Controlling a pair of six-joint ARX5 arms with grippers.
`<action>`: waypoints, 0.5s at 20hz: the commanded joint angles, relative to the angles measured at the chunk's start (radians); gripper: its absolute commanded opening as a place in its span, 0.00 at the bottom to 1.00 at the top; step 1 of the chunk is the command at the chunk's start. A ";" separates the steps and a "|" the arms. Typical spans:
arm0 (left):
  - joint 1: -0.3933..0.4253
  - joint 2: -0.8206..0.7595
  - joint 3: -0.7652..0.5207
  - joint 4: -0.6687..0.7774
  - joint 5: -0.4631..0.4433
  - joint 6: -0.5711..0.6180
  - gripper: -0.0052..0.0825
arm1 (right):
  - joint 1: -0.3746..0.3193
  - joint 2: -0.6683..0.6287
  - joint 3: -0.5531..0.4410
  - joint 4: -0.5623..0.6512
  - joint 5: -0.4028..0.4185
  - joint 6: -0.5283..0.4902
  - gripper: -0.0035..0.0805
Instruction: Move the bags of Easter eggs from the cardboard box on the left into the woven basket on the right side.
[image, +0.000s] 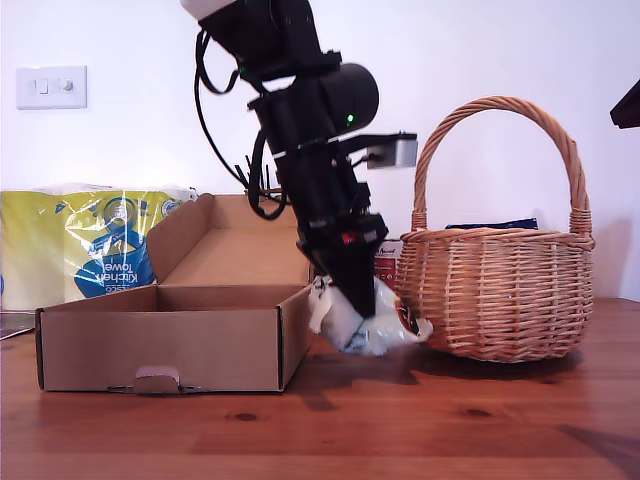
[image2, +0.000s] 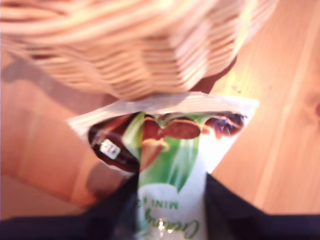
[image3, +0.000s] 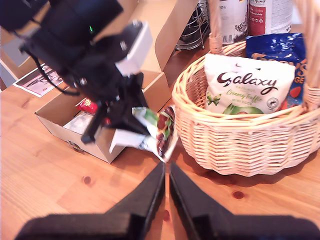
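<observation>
My first gripper (image: 357, 300) is shut on a white-and-green bag of Easter eggs (image: 378, 325) (image2: 170, 165), held just above the table between the cardboard box (image: 160, 345) and the woven basket (image: 500, 300). The bag's end hangs close to the basket's wall (image2: 135, 55). A white Galaxy bag (image3: 247, 85) and a dark blue bag (image3: 277, 50) lie in the basket (image3: 240, 140). More pouches, one red (image3: 87, 105), lie in the box (image3: 95, 142). My second gripper (image3: 166, 185) hovers high over the table near the basket, shut and holding nothing.
A yellow-and-blue kitchen towel pack (image: 90, 250) stands behind the box. Two tins (image3: 235, 20) (image3: 270, 15) and a wire rack (image3: 192, 25) stand behind the basket. A printed sheet (image3: 37, 80) lies beside the box. The box's lid flap (image: 185, 235) stands raised.
</observation>
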 joint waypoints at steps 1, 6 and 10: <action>-0.003 0.021 0.047 -0.049 -0.008 0.000 0.12 | 0.005 -0.001 0.015 0.008 -0.003 0.001 0.03; -0.002 0.021 0.192 -0.264 -0.055 0.000 0.12 | 0.005 -0.001 0.015 0.008 -0.003 0.001 0.03; -0.002 0.021 0.294 -0.358 -0.024 -0.034 0.12 | 0.005 -0.001 0.015 0.008 -0.003 0.001 0.03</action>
